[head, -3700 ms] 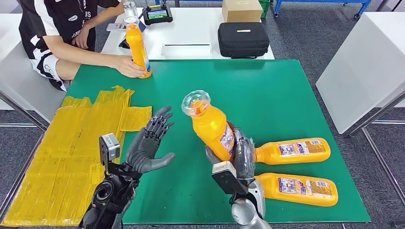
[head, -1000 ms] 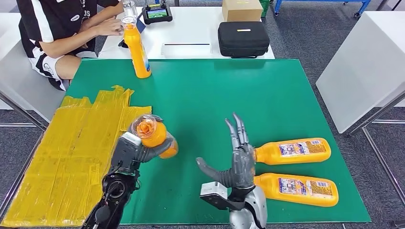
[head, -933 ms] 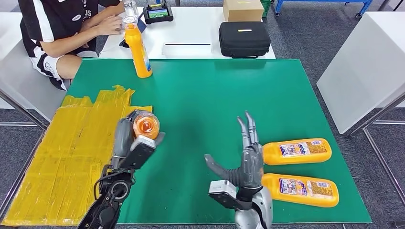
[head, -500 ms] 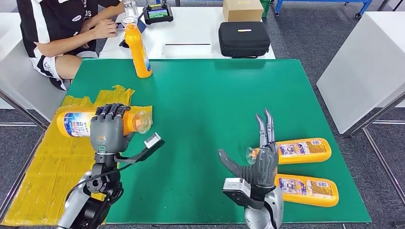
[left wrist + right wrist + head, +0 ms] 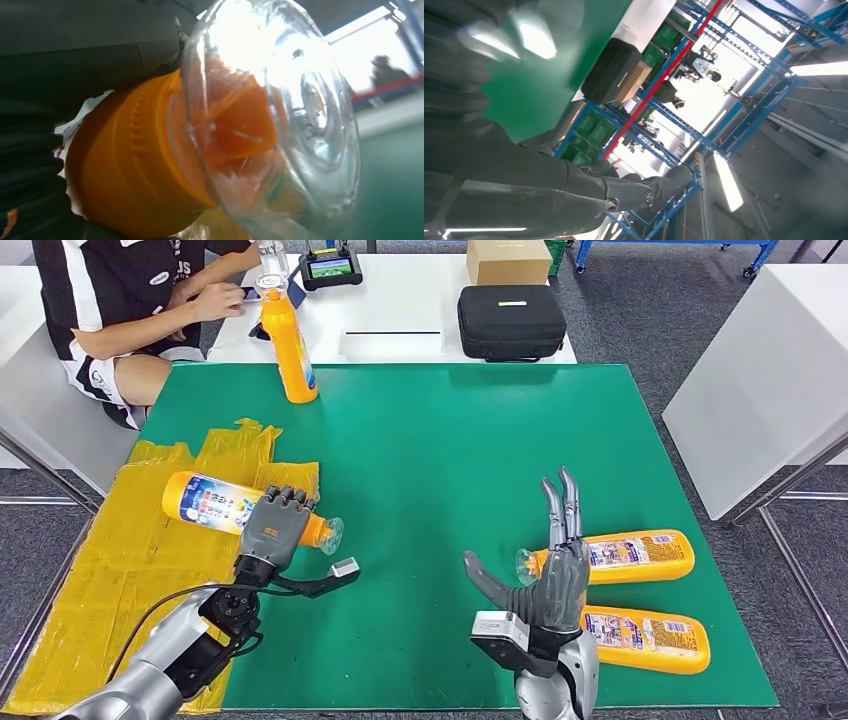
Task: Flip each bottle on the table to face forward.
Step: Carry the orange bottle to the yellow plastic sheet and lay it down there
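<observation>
1. Person (image 5: 110, 300) sits at the far left corner, hands off the upright bottle (image 5: 287, 340) that stands near the far left edge of the green bench (image 5: 450, 450). That one stays put across the frames.
2. Left hand (image 5: 272, 530): fingers (image 5: 285, 502) clamped over the neck end of the held bottle (image 5: 235, 508). Half a second ago the bottle was higher up and level; now it lies lower over the yellow tape patch (image 5: 120, 580), label up, clear cap (image 5: 330, 535) towards the bench centre. Whether it touches the tape, cannot tell. The left wrist view confirms the cap (image 5: 280, 120) right at the hand.
3. Meaning: handover from right to left is done, and the bottle looks close to set-down on the left side. Release is likely the next step.
4. Right hand (image 5: 545, 575): empty, fingers (image 5: 565, 505) apart and pointing up, thumb out. It has drifted right over the last second and now sits just beside the cap end of the upper lying bottle (image 5: 620, 555).
5. Lower lying bottle (image 5: 645, 640) rests near the bench's near right edge, untouched. Two lying bottles remain, so the task is partway.
</observation>
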`<state>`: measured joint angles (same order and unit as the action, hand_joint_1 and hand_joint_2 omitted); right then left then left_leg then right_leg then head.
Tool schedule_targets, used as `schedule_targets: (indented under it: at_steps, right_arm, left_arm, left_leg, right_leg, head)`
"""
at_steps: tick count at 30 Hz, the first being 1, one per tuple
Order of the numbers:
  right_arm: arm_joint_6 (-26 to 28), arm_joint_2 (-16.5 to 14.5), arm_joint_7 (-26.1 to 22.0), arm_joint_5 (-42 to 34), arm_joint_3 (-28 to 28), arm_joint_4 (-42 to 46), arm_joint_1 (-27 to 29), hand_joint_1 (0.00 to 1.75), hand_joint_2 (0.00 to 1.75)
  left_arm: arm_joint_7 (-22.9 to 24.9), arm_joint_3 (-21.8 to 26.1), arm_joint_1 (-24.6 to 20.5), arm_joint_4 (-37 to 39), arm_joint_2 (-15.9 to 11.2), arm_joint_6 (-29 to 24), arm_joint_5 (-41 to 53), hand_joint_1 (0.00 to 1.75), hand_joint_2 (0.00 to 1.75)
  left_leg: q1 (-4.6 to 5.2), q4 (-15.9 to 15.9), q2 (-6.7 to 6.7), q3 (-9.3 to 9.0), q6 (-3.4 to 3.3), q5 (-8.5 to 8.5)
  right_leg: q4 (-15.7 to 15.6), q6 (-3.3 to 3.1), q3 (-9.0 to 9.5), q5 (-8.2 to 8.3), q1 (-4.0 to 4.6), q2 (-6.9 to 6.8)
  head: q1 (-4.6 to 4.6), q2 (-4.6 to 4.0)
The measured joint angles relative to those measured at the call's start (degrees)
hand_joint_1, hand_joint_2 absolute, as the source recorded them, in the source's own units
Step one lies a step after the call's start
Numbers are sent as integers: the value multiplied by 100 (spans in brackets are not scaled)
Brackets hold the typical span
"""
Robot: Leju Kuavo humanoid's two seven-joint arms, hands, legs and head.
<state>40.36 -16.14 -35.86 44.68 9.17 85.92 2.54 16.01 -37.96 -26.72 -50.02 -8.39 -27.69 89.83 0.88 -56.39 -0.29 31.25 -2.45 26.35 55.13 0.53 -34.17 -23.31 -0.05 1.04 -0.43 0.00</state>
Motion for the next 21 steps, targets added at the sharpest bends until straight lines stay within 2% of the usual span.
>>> schedule_targets:
  at_steps: [7,12,13,16,17,21]
  right_arm:
    - [-1,-1,47,25,-22,0,0,0,175]
    - [-1,-2,71,80,-44,-2,0,0,175]
    - [-1,-2,82,89,-54,-2,0,0,175]
    - [-1,-2,121,113,-81,-2,1,0,175]
    - [-1,-2,138,126,-87,-2,2,0,175]
    - [-1,-1,242,252,-106,-2,3,0,175]
  left_arm:
    - [-260,355,-79,687,248,-3,3,175,175]
    - [-630,696,-138,1013,416,2,7,175,175]
    - [-682,777,-165,1086,452,0,7,153,175]
    - [-747,990,-236,1269,539,-46,7,22,175]
    - [-733,1047,-244,1316,559,-93,7,0,175]
    - [-718,1299,-245,1453,646,-423,-35,0,175]
  left_leg:
    - [-1,0,0,1,0,0]
    - [-2,0,-1,1,0,0]
    - [-2,0,-2,1,0,0]
    - [-2,0,-4,0,0,0]
    - [-2,0,-3,0,0,0]
    - [-1,0,-4,0,0,-1]
  right_leg:
    - [0,0,-1,0,1,0]
    - [0,0,-1,0,1,0]
    - [0,0,0,0,1,-1]
    - [0,0,2,0,1,-2]
    - [0,0,2,0,1,-2]
    - [0,0,1,0,1,-2]
  head:
    - [-1,0]
    - [1,0]
    - [0,0]
    - [0,0]
    - [0,0]
    - [0,0]
